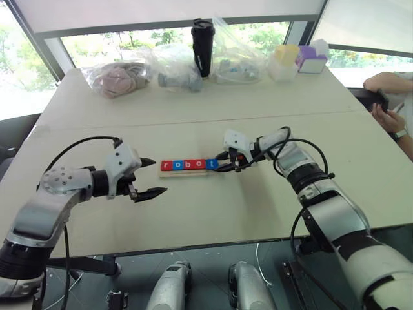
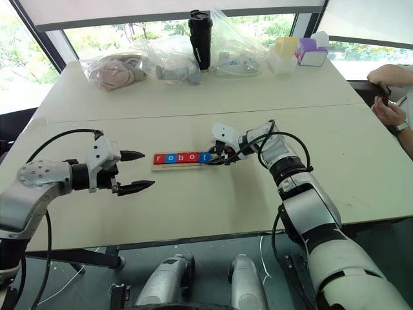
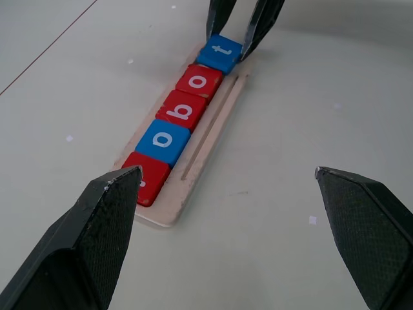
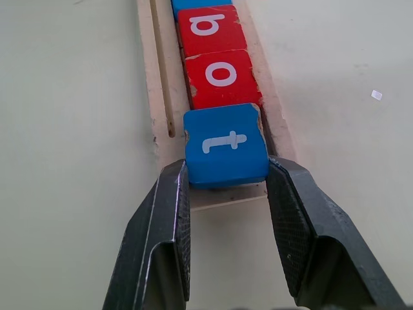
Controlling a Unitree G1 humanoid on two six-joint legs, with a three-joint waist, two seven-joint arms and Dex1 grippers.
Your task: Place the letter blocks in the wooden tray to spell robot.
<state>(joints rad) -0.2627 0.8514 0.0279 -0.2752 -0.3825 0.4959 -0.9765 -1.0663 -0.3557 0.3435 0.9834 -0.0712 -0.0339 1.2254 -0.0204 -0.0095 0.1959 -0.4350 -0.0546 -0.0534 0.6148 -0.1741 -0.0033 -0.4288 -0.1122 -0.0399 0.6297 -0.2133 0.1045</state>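
Five letter blocks (image 1: 189,165) in a row in the wooden tray (image 1: 184,173) near the middle of the worktop (image 1: 193,110), reading r, o, b, o, t: red, blue, red, red, blue. In the left wrist view the r tile (image 3: 146,179) partly covered by a black fingertip (image 3: 103,213); in the right wrist view the row cut off beyond the b tile (image 4: 208,27). At the tray's t end, right claw (image 4: 226,174) closed on the blue t tile (image 4: 226,143), one finger against each side edge, arm bent in from the right and pointing down along the tray. Off the tray's r end, left claw (image 1: 151,175) spread wide and holding nothing, clear of the tray and aimed along it. Far beyond the tray, clear bags (image 1: 119,76), contents hard to make out, and a black tumbler (image 1: 202,46).
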